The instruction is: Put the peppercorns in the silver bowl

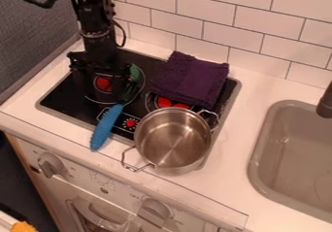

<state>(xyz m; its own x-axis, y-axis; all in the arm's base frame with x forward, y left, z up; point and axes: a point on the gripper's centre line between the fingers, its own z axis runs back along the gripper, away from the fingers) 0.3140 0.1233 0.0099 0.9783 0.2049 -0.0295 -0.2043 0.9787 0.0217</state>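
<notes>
Silver metal makes up the wide, two-handled pot [173, 140], upright over the front-right corner of the black stovetop [58, 102]. Left of it, a blue-handled utensil [107, 127] lies across the stovetop's front edge, its green head toward the back. The black gripper [102, 80] hangs above the left half; how wide it is, or whether it holds anything, I cannot tell. Folded purple cloth [191, 79] lies toward the back-right corner.
</notes>
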